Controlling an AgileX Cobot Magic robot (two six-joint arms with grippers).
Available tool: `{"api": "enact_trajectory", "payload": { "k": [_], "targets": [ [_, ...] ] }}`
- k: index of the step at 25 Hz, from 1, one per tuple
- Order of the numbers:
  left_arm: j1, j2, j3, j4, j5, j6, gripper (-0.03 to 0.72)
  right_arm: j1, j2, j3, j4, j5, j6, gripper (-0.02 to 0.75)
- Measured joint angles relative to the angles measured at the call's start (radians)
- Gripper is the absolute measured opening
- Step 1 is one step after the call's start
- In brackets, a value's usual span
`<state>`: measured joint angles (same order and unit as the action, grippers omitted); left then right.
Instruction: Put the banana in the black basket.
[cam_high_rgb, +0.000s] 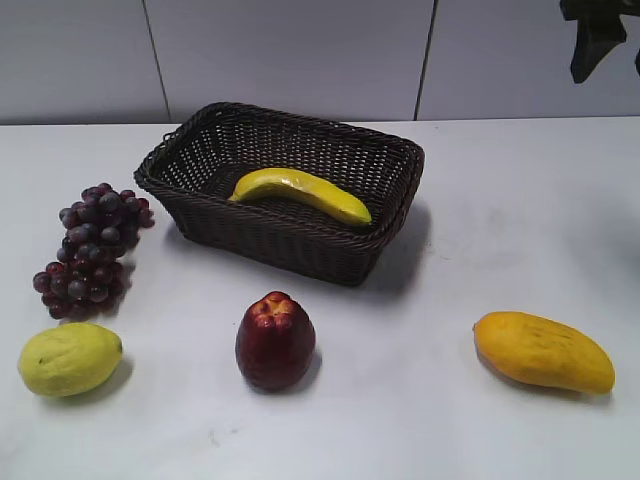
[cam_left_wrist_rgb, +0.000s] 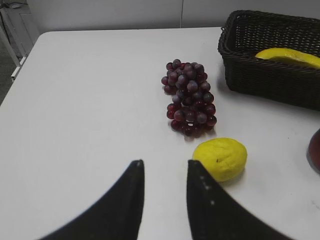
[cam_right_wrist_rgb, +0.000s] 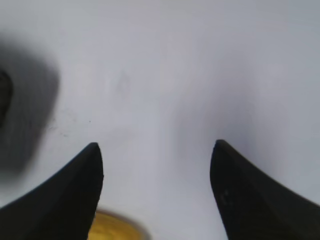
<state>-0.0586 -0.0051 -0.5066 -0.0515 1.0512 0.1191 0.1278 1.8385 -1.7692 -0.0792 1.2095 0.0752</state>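
The yellow banana (cam_high_rgb: 300, 192) lies inside the black basket (cam_high_rgb: 290, 245) at the middle back of the table. It also shows in the left wrist view (cam_left_wrist_rgb: 290, 56), inside the basket (cam_left_wrist_rgb: 265, 80) at the top right. My left gripper (cam_left_wrist_rgb: 165, 165) is open and empty above bare table, left of the lemon. My right gripper (cam_right_wrist_rgb: 156, 145) is open and empty above bare table, and part of it shows high at the top right of the exterior view (cam_high_rgb: 598, 40).
A bunch of dark grapes (cam_high_rgb: 92, 250) and a lemon (cam_high_rgb: 68, 358) lie at the left. A red apple (cam_high_rgb: 274, 340) stands at the front middle. A mango (cam_high_rgb: 542, 350) lies at the front right and peeks into the right wrist view (cam_right_wrist_rgb: 112, 227).
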Motion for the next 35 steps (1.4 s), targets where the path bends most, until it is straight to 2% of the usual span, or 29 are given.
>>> {"api": "enact_trajectory", "payload": {
  "k": [6,12,18,29,35],
  "targets": [
    [0.000,0.000,0.000,0.001,0.000,0.000,0.215,0.002,-0.234,0.248,0.010,0.000,0.002,0.540],
    [0.000,0.000,0.000,0.001,0.000,0.000,0.215,0.002,-0.548,0.582,0.030,0.000,0.002,0.540],
    [0.000,0.000,0.000,0.001,0.000,0.000,0.215,0.002,-0.904,0.825,0.035,-0.070,0.004,0.540],
    [0.000,0.000,0.000,0.001,0.000,0.000,0.215,0.002,-1.495,1.096,0.015,-0.137,0.004,0.540],
    [0.000,0.000,0.000,0.001,0.000,0.000,0.215,0.002,-1.657,1.205,-0.010,-0.137,0.004,0.540]
  ]
}}
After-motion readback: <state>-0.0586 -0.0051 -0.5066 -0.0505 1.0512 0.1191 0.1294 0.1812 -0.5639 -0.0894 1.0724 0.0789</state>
